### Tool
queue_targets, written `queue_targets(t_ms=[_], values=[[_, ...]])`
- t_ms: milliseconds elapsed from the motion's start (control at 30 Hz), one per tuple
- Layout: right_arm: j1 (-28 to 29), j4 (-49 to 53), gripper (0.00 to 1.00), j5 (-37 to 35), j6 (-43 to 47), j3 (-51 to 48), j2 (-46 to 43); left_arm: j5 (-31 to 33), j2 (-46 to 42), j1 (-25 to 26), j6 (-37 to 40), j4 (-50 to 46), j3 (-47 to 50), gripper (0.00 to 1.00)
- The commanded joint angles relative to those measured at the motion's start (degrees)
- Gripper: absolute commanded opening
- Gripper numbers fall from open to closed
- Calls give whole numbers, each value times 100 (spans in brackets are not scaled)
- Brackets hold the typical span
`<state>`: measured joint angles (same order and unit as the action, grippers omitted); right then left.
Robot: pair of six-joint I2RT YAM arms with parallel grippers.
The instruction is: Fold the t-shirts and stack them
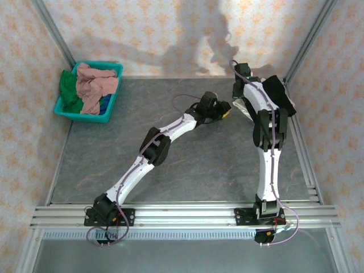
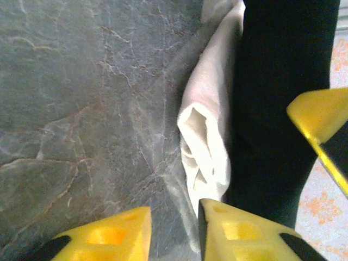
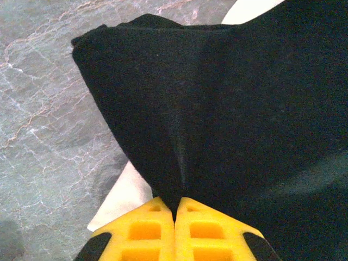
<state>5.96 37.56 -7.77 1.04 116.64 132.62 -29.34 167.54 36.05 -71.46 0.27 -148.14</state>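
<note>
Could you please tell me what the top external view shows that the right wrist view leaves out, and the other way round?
Top external adds: a teal basket at the far left corner, holding a pink shirt, a green shirt and a blue shirt, plus both arms reaching toward the far right.
Right wrist adds: a close look at the right gripper, shut on a pinched fold of the black shirt.
Both share: the black shirt lying over the cream-white shirt on the grey marbled table.
</note>
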Motion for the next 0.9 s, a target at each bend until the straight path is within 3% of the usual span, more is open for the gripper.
queue_targets(t_ms=[0, 100, 433, 667, 867], values=[[18, -311, 0, 385, -103, -409, -505, 207, 385, 189, -555, 453, -126, 22], [20, -589, 0, 605, -92, -899, -921, 352, 551, 226, -887, 853, -213, 14], [17, -924, 0, 984, 417, -2260, -1808, 455, 707, 271, -957, 852, -454, 11], [19, -372, 0, 1262, 827, -2480, -1939, 550, 704, 244, -931, 776, -381, 6], [6, -394, 2, 1012, 1078, -2720, -1884, 429, 686, 214, -931, 781, -330, 5]])
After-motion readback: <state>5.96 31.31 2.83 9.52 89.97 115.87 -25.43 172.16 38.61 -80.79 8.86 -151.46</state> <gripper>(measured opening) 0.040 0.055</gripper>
